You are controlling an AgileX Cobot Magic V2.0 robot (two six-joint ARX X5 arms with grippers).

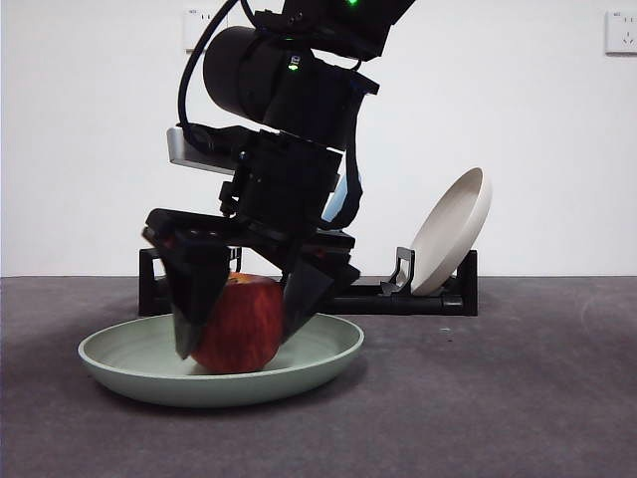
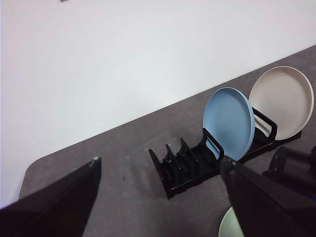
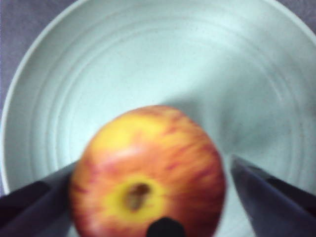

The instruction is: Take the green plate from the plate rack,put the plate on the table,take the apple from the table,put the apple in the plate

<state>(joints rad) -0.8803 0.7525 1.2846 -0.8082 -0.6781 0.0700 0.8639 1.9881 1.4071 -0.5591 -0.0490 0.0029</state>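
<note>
The red apple (image 1: 247,317) rests in the middle of the green plate (image 1: 119,363), which lies flat on the table (image 1: 537,398) in front of the plate rack (image 1: 398,297). My right gripper (image 1: 242,334) reaches down over the plate with one jaw on either side of the apple. In the right wrist view the apple (image 3: 148,173) shows stem-end up on the green plate (image 3: 163,64), and the right gripper (image 3: 153,165) is open, with a thin gap at one jaw. My left gripper (image 2: 160,162) is open and empty, held high and away from the plate rack (image 2: 185,165).
A beige plate (image 1: 453,234) leans in the rack's right end. The left wrist view shows a blue plate (image 2: 229,123) and the beige plate (image 2: 281,101) standing in the rack, with several empty slots beside them. A white wall stands behind.
</note>
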